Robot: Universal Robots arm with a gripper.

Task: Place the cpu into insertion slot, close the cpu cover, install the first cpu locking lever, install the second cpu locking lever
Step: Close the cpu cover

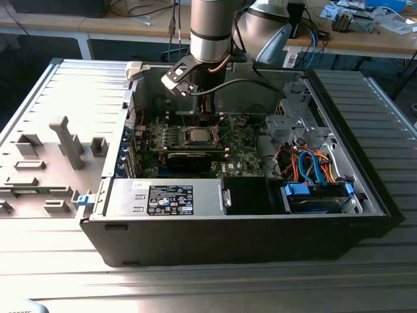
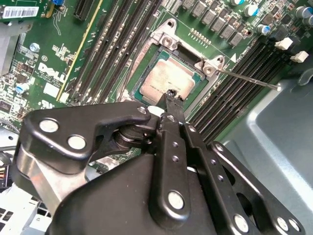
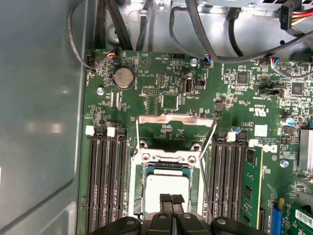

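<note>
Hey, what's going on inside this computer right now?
A robot arm's hand hangs inside the open computer case, shut, directly over the cpu. The cpu lies in the insertion slot on the green motherboard. The cpu cover stands raised open, and the thin locking levers stick out unlatched beside the slot. Whether the hand touches the cpu can't be told.

cpu [image 3: 167,183] in insertion slot [image 3: 166,157]; claw [image 3: 171,199] over it.

upright cpu cover [image 3: 176,119] and levers [image 3: 207,147] fence insertion slot [image 3: 166,157].
</note>
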